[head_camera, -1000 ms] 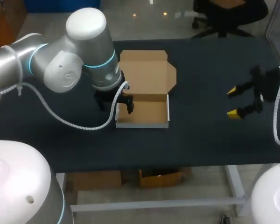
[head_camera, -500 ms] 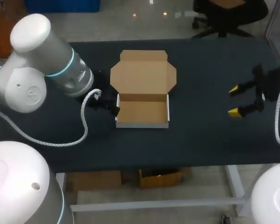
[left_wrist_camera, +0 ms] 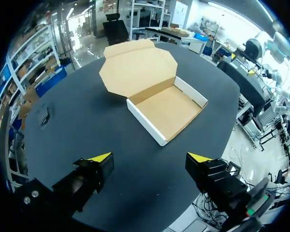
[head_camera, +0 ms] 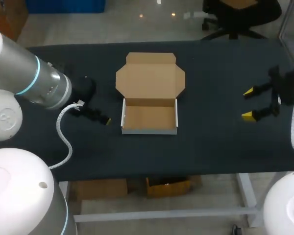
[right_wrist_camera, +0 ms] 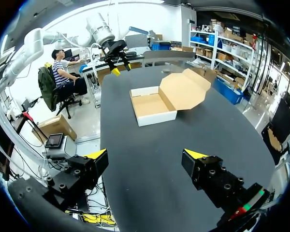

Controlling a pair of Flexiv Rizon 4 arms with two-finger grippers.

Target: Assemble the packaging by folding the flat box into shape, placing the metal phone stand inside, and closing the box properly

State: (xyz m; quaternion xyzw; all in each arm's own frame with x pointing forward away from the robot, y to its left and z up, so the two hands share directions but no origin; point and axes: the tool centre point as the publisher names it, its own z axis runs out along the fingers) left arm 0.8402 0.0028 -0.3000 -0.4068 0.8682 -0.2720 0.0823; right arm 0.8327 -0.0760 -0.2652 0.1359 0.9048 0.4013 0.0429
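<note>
Head view: your left jaws sit nine o'clock of the box (head_camera: 150, 119), right jaws three o'clock; both released wide, empty.

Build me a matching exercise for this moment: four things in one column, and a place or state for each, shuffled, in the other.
Things:
1. box lid
2. box tray
3. left gripper
4. right gripper

Places and states:
A. open and empty, far off to the right of the box
B. standing open on the tray's far side
C. open and empty, just left of the box
D. walls folded up, nothing inside

Pairs: 1-B, 2-D, 3-C, 4-A
</note>
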